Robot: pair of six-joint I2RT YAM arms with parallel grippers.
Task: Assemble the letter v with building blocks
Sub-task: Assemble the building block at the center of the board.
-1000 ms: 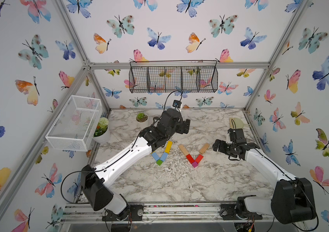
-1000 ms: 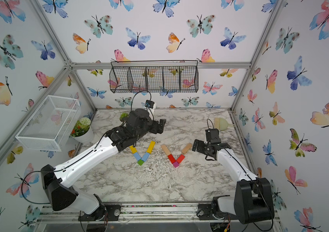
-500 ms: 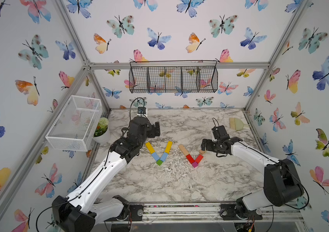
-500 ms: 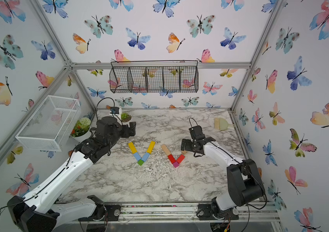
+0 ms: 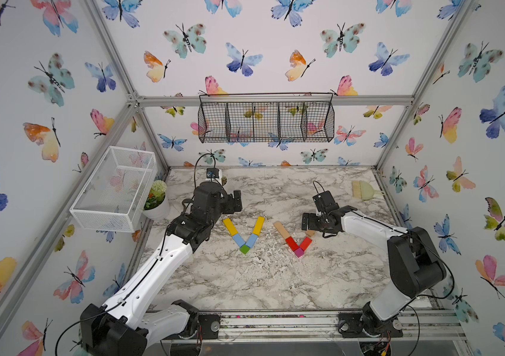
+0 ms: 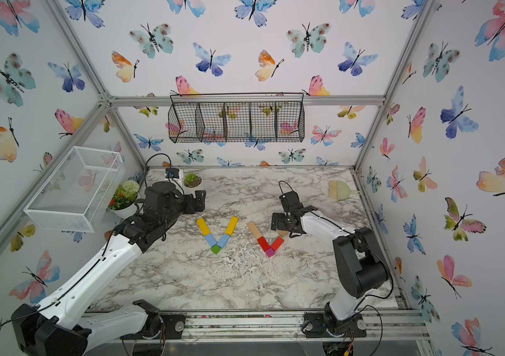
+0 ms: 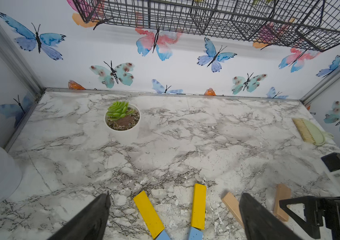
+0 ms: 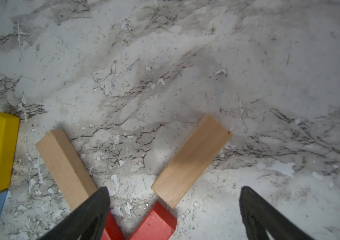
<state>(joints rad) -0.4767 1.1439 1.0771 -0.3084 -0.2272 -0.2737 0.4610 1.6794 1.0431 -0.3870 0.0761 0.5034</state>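
Left end effector (image 7: 175,194), right end effector (image 8: 174,188) wide, empty; 10 building blocks (image 5: 230,226), 2 Vs.

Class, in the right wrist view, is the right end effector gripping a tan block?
No: the right end effector is wide open, and both tan blocks lie flat on the table.

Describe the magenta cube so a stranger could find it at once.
On the marble tabletop lie two block V shapes side by side; take the one nearer the right arm. Its tip, where the two red bars meet, is the magenta cube; the other V ends in a green cube.
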